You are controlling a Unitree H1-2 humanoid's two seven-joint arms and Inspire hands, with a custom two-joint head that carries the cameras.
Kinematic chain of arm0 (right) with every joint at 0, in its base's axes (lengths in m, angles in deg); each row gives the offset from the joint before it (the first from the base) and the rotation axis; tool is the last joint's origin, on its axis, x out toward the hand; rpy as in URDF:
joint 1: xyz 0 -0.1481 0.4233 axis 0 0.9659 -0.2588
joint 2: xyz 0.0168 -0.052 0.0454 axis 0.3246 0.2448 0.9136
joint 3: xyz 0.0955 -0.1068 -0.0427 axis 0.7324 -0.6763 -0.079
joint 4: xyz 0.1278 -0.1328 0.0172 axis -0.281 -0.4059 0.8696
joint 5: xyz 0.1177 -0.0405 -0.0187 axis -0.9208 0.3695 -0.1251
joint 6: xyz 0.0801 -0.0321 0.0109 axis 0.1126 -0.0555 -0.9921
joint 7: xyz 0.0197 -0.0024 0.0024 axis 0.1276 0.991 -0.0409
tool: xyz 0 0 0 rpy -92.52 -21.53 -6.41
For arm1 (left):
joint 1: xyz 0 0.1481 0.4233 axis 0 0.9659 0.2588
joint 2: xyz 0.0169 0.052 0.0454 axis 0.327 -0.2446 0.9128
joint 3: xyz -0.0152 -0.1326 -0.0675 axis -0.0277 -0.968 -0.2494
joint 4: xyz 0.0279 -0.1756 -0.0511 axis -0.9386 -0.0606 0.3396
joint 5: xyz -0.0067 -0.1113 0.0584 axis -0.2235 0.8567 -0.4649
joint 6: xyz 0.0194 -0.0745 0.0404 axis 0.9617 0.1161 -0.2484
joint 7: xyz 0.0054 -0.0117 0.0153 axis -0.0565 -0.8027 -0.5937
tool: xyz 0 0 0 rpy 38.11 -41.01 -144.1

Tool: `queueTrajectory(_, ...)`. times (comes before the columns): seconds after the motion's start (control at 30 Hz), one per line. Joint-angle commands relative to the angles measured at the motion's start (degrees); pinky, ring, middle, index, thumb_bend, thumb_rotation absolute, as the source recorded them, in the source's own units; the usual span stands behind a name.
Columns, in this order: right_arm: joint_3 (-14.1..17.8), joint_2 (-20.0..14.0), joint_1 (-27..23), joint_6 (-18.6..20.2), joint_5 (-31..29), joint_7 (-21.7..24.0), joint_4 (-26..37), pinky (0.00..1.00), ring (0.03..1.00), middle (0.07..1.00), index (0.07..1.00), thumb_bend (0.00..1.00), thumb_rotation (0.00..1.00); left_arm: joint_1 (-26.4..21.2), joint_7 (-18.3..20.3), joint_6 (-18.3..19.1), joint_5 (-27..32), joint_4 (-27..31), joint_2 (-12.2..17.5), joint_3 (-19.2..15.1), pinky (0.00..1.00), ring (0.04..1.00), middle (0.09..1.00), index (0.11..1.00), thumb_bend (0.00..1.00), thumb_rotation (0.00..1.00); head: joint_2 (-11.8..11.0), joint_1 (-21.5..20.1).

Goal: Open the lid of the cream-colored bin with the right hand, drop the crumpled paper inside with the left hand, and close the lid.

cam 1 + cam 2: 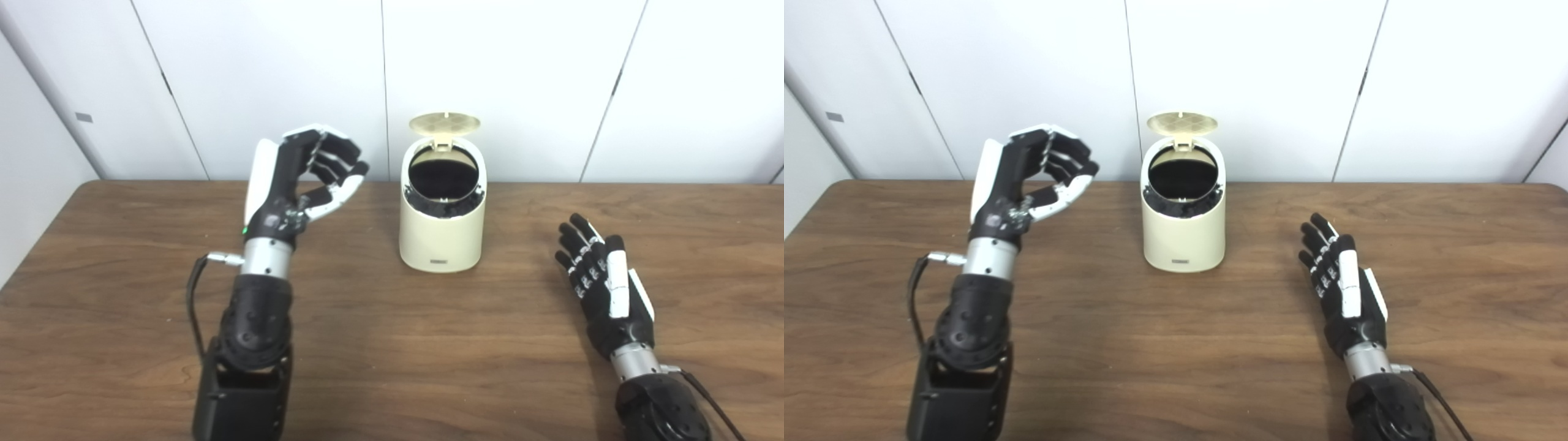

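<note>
Cream-colored bin (441, 226) on the table (380, 343), lid (444, 123) standing open, left hand (306, 177) raised, fingers (340, 156) curled, holding nothing, right hand (603, 278) flat, fingers spread, empty

The surface (380, 355) is a dark brown wood-grain top with rounded far corners; its far edge meets a white panelled wall. One item stands directly on it: the cream-colored bin (441, 236), upright, near the middle of the far edge. The bin's lid (444, 124) is raised, hinged at the side toward the far edge, exposing a dark interior. The right hand (603, 285) lies low over the surface toward the right edge; contact cannot be confirmed.
</note>
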Motion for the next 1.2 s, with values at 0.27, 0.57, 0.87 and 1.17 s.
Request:
queueTrajectory(0.27,1.1,-0.3,-0.8,-0.9,-0.9,-0.2,3.1,1.00,1.000,0.996,0.963,0.63,0.95,6.3,6.1,-0.8,18.3,0.4,3.9,-3.7,0.89,0.888,0.914,0.911,0.48,0.79,0.1,0.2)
queueTrajectory(0.57,1.2,-2.1,-4.0,-0.1,-1.1,0.3,4.0,1.00,1.000,1.000,0.981,0.72,0.94,9.6,6.1,-2.5,24.9,-1.6,3.3,-4.1,1.00,1.000,1.000,1.000,0.53,1.00,0.4,-0.1)
queueTrajectory(0.87,-1.8,-5.6,-7.8,2.1,7.4,-0.6,6.7,1.00,1.000,1.000,0.957,0.64,0.99,13.4,4.7,-7.3,25.4,-5.6,2.0,-4.7,1.00,1.000,1.000,1.000,0.55,1.00,0.7,-1.0)
queueTrajectory(1.17,-8.5,-9.6,-13.5,6.0,23.2,-1.1,11.0,0.97,0.982,0.960,0.926,0.64,1.00,15.3,3.6,-10.6,25.6,-10.1,1.1,-4.7,1.00,1.000,1.000,1.000,0.53,1.00,0.5,-1.8)
